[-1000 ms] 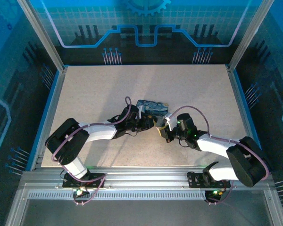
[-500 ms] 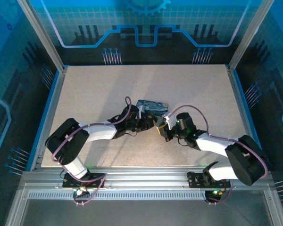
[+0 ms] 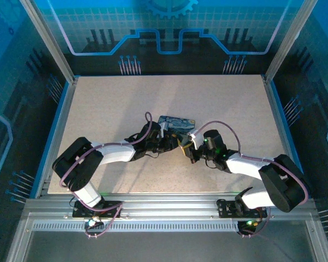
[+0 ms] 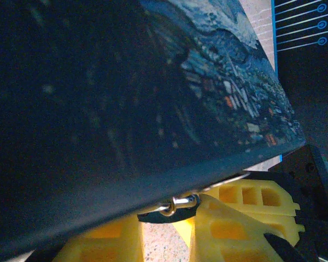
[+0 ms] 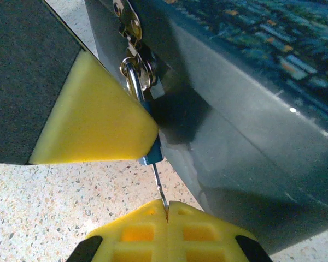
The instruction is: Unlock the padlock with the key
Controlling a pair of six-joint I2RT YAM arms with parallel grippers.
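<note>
The bluish padlock [image 5: 151,157] hangs by its silver shackle [image 5: 132,76] from the hasp on the front of the dark blue starry-print box [image 3: 176,122]. My left gripper [image 3: 173,143] is shut on the padlock; one of its yellow fingers [image 5: 98,114] covers most of the lock body. In the left wrist view the shackle [image 4: 183,203] shows just under the box edge, above my left gripper [image 4: 169,217]. My right gripper [image 5: 167,210] is shut on the thin silvery key [image 5: 160,188], whose blade points up into the padlock's underside. Both grippers meet in front of the box, the right gripper [image 3: 185,149] just right of the left.
The box [image 5: 251,93] rises close on the right of the key and lock, and its lid [image 4: 126,82] looms over the left fingers. Speckled tabletop [image 3: 126,103] lies open to the left, far side and right [image 3: 246,109]. Metal rails [image 3: 164,202] run along the near edge.
The right wrist has crept slightly left toward the box. The left arm and the box have stayed still.
</note>
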